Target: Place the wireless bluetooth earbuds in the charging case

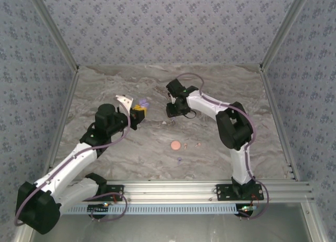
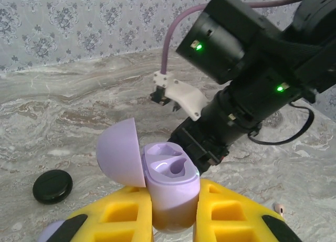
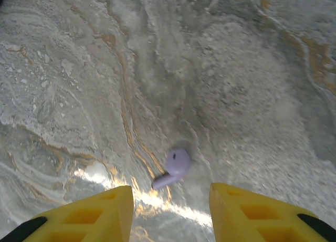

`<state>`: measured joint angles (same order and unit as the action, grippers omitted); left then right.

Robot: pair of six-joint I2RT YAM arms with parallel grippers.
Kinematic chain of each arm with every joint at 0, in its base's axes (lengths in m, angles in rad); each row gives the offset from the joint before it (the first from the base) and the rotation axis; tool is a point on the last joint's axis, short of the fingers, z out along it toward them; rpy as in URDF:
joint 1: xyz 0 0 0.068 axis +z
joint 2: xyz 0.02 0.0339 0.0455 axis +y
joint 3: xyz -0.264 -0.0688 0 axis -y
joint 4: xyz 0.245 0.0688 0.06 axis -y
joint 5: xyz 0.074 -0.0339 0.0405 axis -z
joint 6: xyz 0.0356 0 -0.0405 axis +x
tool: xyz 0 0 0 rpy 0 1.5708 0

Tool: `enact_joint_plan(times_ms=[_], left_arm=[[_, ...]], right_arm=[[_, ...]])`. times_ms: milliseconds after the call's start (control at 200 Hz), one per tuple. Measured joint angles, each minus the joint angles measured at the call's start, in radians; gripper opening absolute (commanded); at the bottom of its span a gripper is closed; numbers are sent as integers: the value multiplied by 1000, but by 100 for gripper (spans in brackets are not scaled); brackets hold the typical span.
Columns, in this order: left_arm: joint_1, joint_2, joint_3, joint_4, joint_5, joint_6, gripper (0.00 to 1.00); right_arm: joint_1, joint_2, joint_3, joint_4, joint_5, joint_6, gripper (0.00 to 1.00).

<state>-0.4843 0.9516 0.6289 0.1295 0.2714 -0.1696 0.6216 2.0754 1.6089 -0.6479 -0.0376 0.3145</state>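
My left gripper (image 2: 173, 199) is shut on the lilac charging case (image 2: 171, 175), holding it upright off the table. Its lid (image 2: 118, 153) is swung open to the left and both sockets are empty. From above, the case (image 1: 143, 104) sits at the left gripper (image 1: 138, 113), left of centre. One lilac earbud (image 3: 174, 167) lies on the marble just ahead of my right gripper (image 3: 170, 202), whose yellow fingers stand open with nothing between them. The right gripper (image 1: 170, 111) points down close to the right of the case.
A black puck-like case (image 2: 52, 186) lies on the table to the left of the held case. A pink round case (image 1: 175, 145) sits mid-table with tiny earbuds (image 1: 198, 144) beside it and a lilac one (image 1: 179, 159) nearer the arm bases. Patterned walls enclose three sides.
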Motion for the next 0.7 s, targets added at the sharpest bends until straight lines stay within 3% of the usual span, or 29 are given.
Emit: enact_joint_plan(times_ms=[295, 700], left_arm=[[0, -1, 0, -8, 0, 0, 0], [0, -1, 0, -8, 0, 0, 0]], right_arm=[[13, 97, 87, -26, 23, -25, 42], [17, 139, 113, -71, 66, -47, 31]])
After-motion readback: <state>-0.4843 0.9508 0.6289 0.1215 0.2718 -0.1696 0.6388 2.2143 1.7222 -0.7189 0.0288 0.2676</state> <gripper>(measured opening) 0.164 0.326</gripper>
